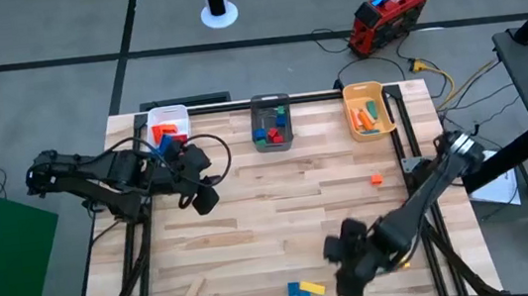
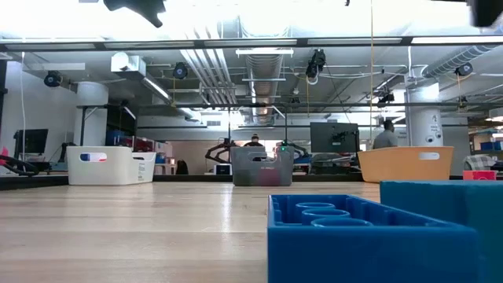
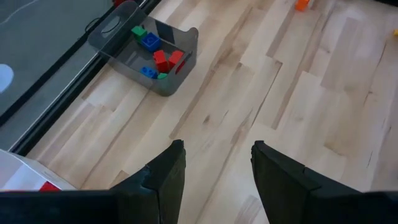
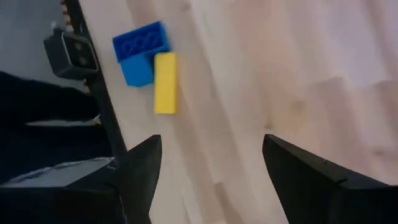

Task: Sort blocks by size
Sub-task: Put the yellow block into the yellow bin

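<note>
Pale wooden planks are making up the table (image 1: 253, 229), with the grey bin (image 1: 271, 122) sitting at its far edge. Near that bin's left, the left gripper (image 3: 214, 171) is hovering spread and empty. Well toward the near edge, the right gripper (image 4: 208, 168) is hanging wide apart, empty, to the right of the blue block (image 4: 140, 46) and yellow block (image 4: 165, 83), which are touching. Red, blue and green blocks (image 3: 155, 53) are lying in the grey bin.

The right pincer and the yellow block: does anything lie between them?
No. In the right wrist view, only bare wood separates the open right pincer from the yellow block.
</note>
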Robot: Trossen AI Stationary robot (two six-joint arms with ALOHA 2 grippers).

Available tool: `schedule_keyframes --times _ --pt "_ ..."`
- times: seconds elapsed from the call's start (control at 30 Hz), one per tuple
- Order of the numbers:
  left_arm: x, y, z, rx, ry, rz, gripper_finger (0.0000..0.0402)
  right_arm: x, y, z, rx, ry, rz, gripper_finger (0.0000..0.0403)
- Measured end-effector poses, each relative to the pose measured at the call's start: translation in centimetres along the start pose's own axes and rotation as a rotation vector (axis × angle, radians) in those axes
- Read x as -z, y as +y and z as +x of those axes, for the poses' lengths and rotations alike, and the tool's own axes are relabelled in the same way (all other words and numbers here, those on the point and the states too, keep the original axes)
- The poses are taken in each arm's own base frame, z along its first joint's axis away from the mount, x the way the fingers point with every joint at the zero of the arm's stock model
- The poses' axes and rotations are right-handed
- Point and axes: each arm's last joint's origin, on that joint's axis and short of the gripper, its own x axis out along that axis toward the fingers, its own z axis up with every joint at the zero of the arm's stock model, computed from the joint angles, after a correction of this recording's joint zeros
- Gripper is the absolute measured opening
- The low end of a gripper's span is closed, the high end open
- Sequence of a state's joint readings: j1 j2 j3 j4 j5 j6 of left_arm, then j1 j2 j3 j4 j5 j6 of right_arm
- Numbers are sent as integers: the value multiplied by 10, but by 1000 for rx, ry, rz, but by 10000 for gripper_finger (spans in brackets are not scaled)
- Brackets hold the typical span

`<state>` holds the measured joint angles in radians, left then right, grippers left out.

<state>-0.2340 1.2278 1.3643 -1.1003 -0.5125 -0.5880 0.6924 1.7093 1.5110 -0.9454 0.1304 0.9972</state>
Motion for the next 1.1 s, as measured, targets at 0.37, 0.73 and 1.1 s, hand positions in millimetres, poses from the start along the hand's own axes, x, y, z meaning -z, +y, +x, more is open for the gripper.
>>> schedule_keyframes --times 0.37,0.73,1.1 --pt "1 0 2 -4 5 30 161 27 31 71 27 56 -163 275" --pt "15 -1 17 -36 54 18 161 26 41 118 -16 19 -191 285" --pt "16 -2 19 -33 48 -13 161 6 31 125 -10 -5 -280 267"
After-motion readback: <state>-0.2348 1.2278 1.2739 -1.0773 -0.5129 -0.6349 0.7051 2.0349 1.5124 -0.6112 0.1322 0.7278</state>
